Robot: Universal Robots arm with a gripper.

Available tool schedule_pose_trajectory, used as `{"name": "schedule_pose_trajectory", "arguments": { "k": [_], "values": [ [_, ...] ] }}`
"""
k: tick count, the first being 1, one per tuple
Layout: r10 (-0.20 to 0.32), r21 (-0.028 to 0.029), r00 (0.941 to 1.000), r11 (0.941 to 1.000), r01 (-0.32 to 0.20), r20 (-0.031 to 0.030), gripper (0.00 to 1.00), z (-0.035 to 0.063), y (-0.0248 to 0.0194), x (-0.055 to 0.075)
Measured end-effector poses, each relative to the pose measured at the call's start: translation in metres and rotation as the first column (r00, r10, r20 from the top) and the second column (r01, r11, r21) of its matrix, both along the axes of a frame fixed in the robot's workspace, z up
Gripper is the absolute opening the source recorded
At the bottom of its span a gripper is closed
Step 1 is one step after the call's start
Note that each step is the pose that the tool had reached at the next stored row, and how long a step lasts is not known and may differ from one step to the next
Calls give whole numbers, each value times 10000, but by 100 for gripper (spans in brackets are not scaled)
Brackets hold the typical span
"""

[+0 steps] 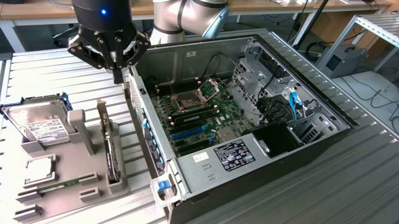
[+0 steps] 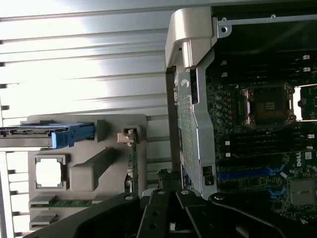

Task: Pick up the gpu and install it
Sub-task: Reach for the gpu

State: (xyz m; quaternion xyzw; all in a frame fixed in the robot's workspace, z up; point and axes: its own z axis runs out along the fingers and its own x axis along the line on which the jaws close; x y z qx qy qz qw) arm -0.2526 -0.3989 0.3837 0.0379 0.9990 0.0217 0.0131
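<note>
Nearest us in the exterior view, a grey parts holder (image 1: 65,161) lies on the slatted metal desk (image 1: 349,186), toward the exterior view's left and beside an open computer case (image 1: 268,182). We find the gpu (image 1: 111,156) standing on its long edge in a slot of that holder, on the side closest to the case, with a grey metal piece at its far end (from the wrist view we see it edge-on, as a thin dark line (image 2: 132,168)). Nothing touches it. We see the fingers (image 1: 118,72) pressed together and pinching nothing, hanging in the air above the far end of the gpu, near the case's perforated rear panel (image 1: 138,112) and clearly apart from the card. On the holder we also make out a silver hard drive (image 1: 40,123) in a blue carrier, a square processor (image 1: 39,170) and a green memory stick (image 1: 53,187). Inside the case the motherboard (image 1: 199,112) lies exposed, with blue slots (image 1: 187,133) and a processor socket (image 1: 187,100).
</note>
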Motion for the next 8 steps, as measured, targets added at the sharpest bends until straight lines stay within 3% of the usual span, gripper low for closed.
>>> {"name": "schedule_pose_trajectory", "arguments": {
  "k": [8],
  "values": [
    [0,0,10000,10000,0,-1,11,-2,0,-64]
  ]
}}
